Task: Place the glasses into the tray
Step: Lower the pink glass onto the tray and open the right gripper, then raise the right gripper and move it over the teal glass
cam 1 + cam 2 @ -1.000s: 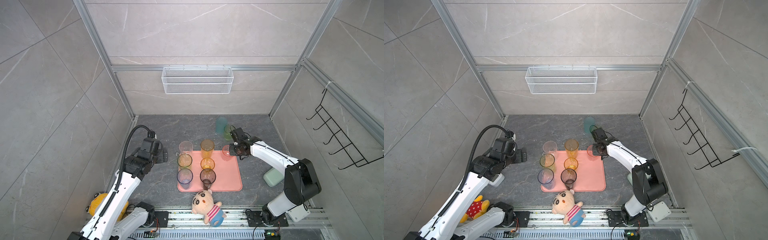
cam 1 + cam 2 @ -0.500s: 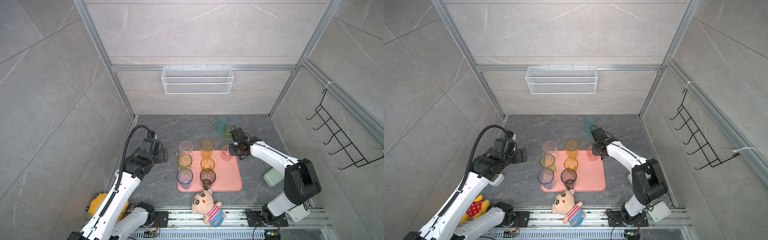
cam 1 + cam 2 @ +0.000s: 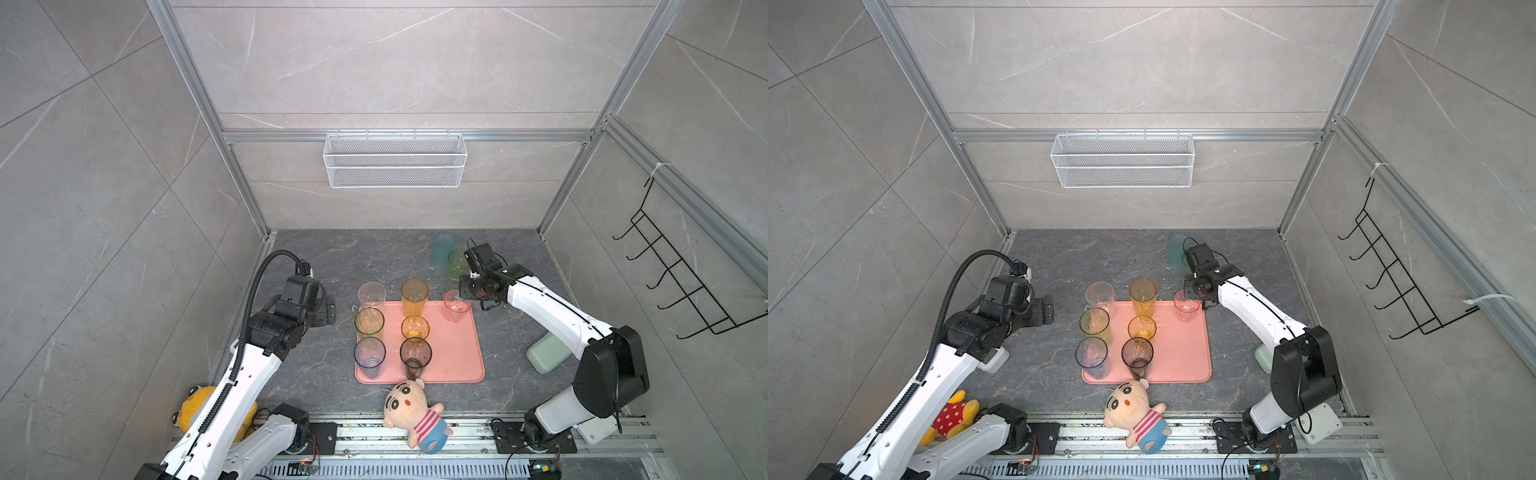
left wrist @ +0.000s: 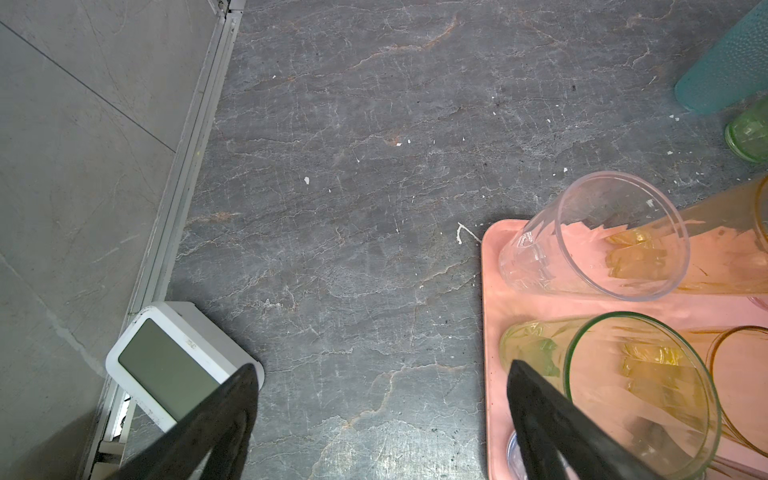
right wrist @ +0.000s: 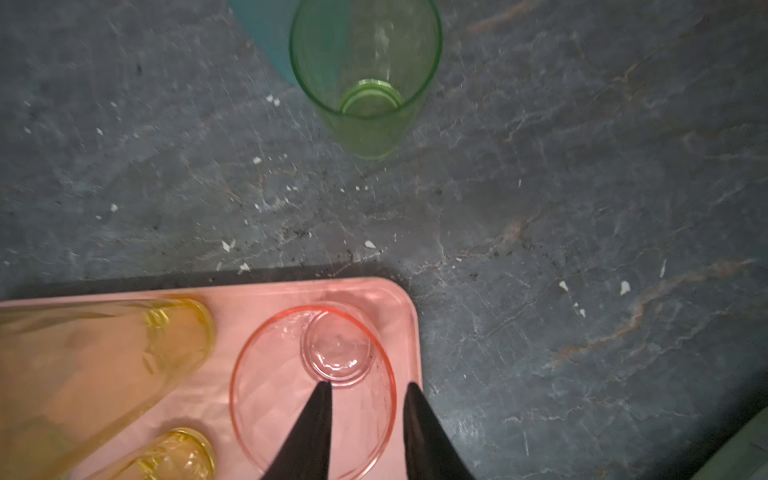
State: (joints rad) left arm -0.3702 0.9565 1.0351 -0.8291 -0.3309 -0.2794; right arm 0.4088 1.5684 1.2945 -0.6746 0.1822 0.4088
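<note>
The right gripper point(image 5: 368, 384) has its jaws slightly parted, lifted clear above the rim of the short pink see-through tumbler point(image 5: 270, 395) after letting it go. That tumbler stands upright in the 1 o'clock corner of the flat salmon-pink plastic tray point(image 3: 453, 353), which also holds six more tinted tumblers point(image 3: 369, 353). Off the tray, further toward 1 o'clock, stand a tall teal tumbler point(image 3: 441, 249) and a green tumbler point(image 3: 457, 264). The left gripper point(image 4: 381, 365) gapes wide and empty at the tray's 9 o'clock.
</note>
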